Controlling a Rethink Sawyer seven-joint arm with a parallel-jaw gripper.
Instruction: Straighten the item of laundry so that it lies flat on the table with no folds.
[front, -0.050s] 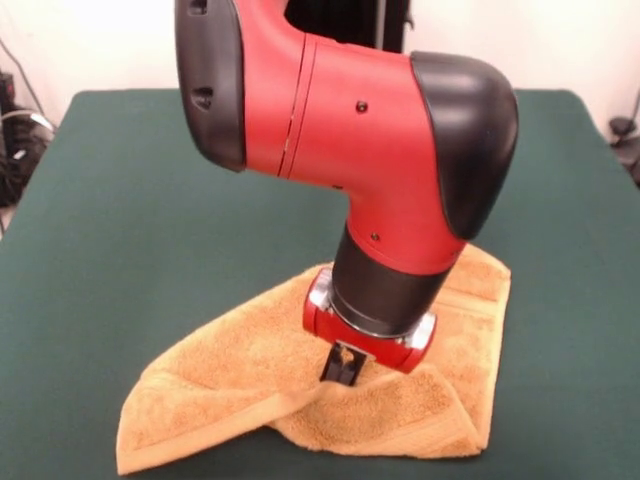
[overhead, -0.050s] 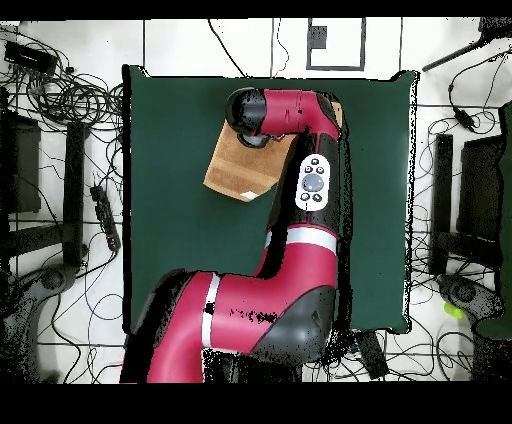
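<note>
- The towel (front, -0.050s: 400, 400) is lying on the green table (front, -0.050s: 120, 220), close to its near edge in the front view and at that edge's middle; no containers are showing.
- It is not lying flat: a raised ridge is running along its front part, with one corner trailing out toward the near left.
- The gripper (front, -0.050s: 341, 368) is at that ridge, its dark tips meeting the cloth; whether they are apart or pinching the fabric cannot be told.
- The red and black arm (overhead, -0.050s: 300, 200) is covering most of the towel from overhead, leaving only a tan part (overhead, -0.050s: 240, 170) visible.
- Cables are lying around the table on the floor.
</note>
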